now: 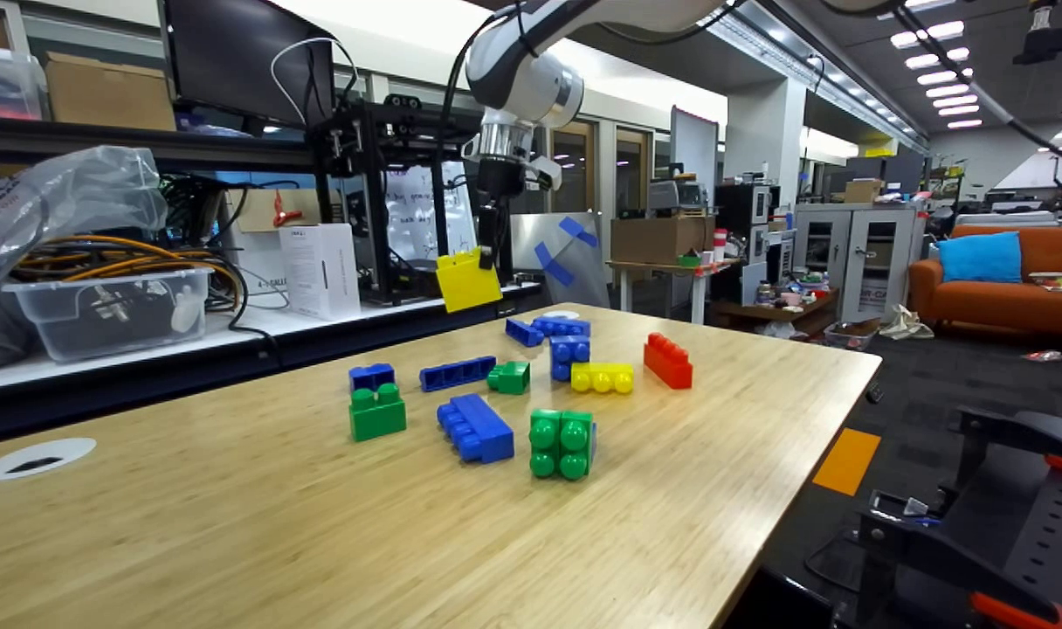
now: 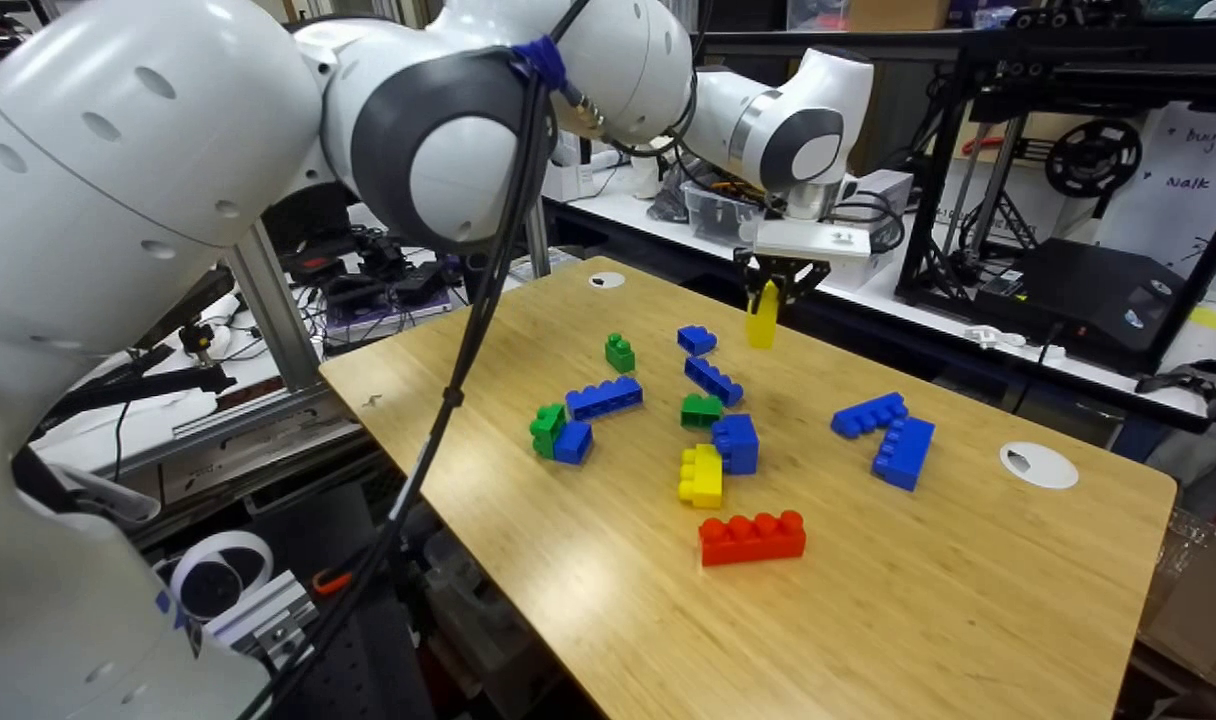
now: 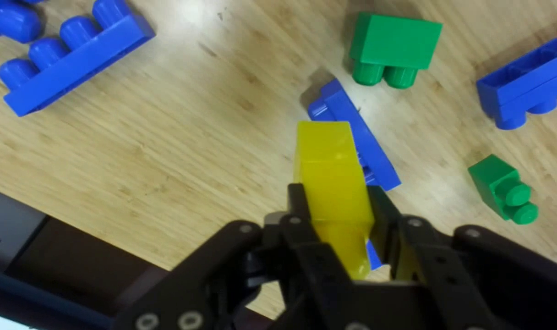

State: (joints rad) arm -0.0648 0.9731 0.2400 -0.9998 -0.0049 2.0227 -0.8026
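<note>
My gripper (image 3: 337, 197) is shut on a yellow brick (image 3: 329, 146), its fingers pressing on both sides. In both exterior views the held brick (image 1: 468, 284) hangs above the far side of the wooden table, clear of the surface, below the gripper (image 2: 773, 285). Seen from the wrist, a blue brick (image 3: 368, 137) on the table lies partly hidden behind it. A green brick (image 3: 397, 41) and a smaller-looking green one (image 3: 491, 178) rest to the right. Elsewhere on the table are a red brick (image 2: 753, 540), another yellow brick (image 2: 705, 478) and several blue ones.
The wooden table (image 1: 260, 524) has round white hole covers (image 2: 1058, 472) near its ends. Behind its far edge runs a bench with a clear plastic bin (image 1: 116, 314), a white box (image 1: 321, 271) and a black frame machine (image 2: 1048, 280). Dark cables (image 2: 458, 370) hang along the arm.
</note>
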